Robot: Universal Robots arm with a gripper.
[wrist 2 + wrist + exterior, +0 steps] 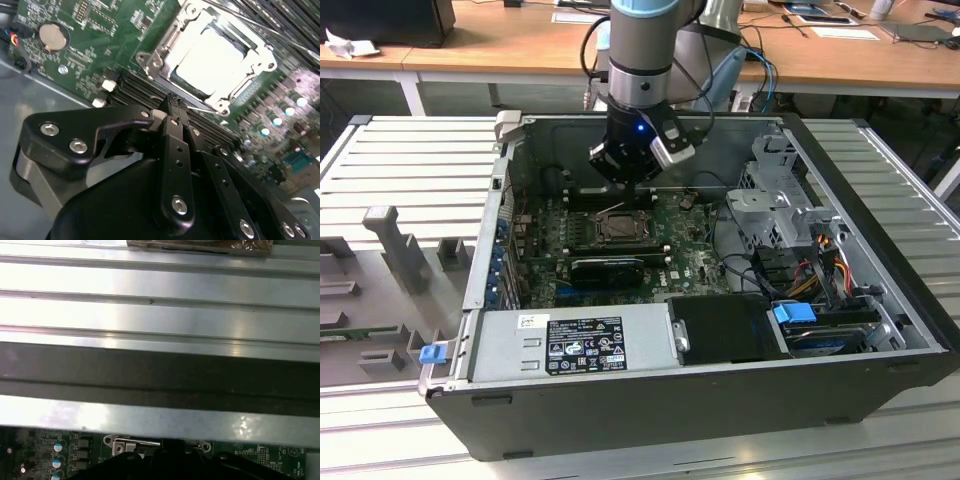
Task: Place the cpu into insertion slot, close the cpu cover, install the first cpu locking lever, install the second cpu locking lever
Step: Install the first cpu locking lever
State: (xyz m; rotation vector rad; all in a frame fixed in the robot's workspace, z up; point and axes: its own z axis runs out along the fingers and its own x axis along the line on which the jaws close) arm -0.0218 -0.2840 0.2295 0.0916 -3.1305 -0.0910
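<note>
Showing your gripper [172, 102] pinched shut and empty beside the insertion slot [150, 62], with the cpu [212, 57] seated under the closed cpu cover [245, 82].

Bright overhead glare whitens the cpu [212, 57]; the near end effector [172, 107] looks soft, shadowed.

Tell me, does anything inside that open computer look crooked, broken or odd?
Nothing stands out. The cpu sits flat and square in the insertion slot, framed evenly by the cpu cover, with the end effector beside it.
</note>
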